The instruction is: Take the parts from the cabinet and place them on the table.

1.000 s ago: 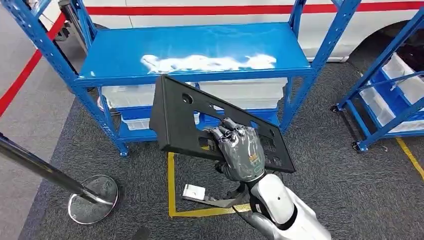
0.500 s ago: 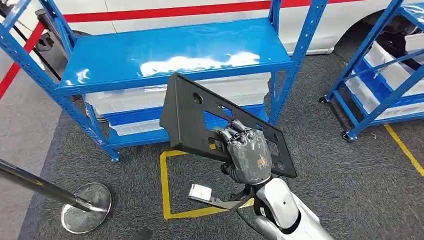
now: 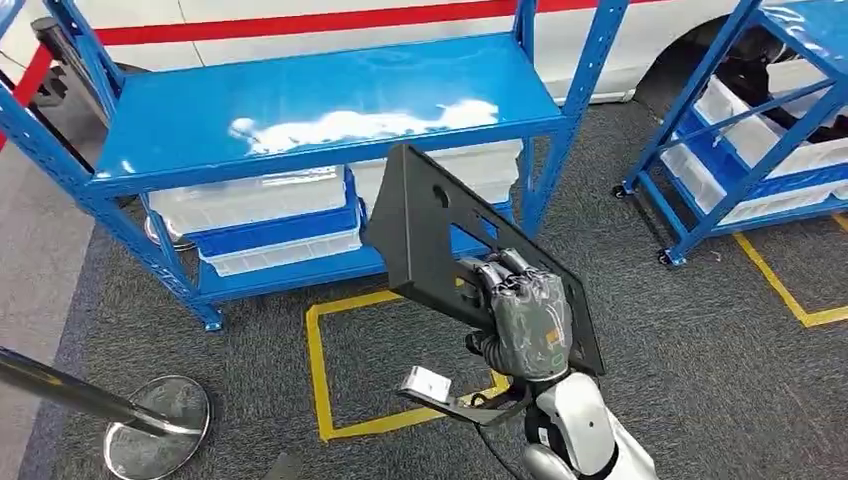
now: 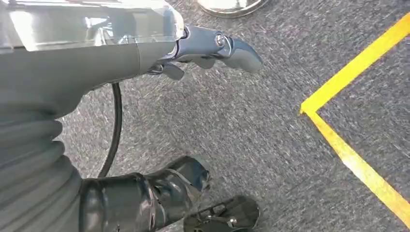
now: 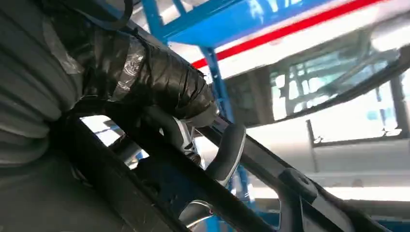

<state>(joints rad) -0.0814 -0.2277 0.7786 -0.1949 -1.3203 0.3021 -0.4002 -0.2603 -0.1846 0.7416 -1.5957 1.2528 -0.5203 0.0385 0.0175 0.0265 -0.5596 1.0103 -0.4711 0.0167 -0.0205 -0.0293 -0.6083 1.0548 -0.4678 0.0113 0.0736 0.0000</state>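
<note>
Blue shelving unit (image 3: pixel 330 95): far centre, glossy top shelf bare under glare; the lower shelf carries clear plastic bins (image 3: pixel 255 200). A second blue rack (image 3: pixel 745 150) stands far right, also with bins.

White vehicle body with red stripe (image 3: pixel 300 20): behind the shelving, at the far edge.

Grey carpet floor (image 3: pixel 700 360): marked with a yellow tape square (image 3: pixel 320 375) just near the shelving, probably a standing mark for the robot.

Black flat panel (image 3: pixel 430 230), the part: pierced with a round hole and rectangular cut-outs. Carried in the air in front of the shelving, tilted, upper corner toward far left, lower end running near right. Clear of shelf and floor; judged to be in transit, with no table in sight.

Steel post and round base (image 3: pixel 150 435): near left.

Right hand (image 3: pixel 525 315): fingers curled over the panel's middle, thumb against the underside in the right wrist view (image 5: pixel 227 150); a firm grasp near the middle, so the panel extends to both sides of the hand.

Left hand (image 4: pixel 212 46): hanging over the carpet, fingers loosely apart, holding nothing.
</note>
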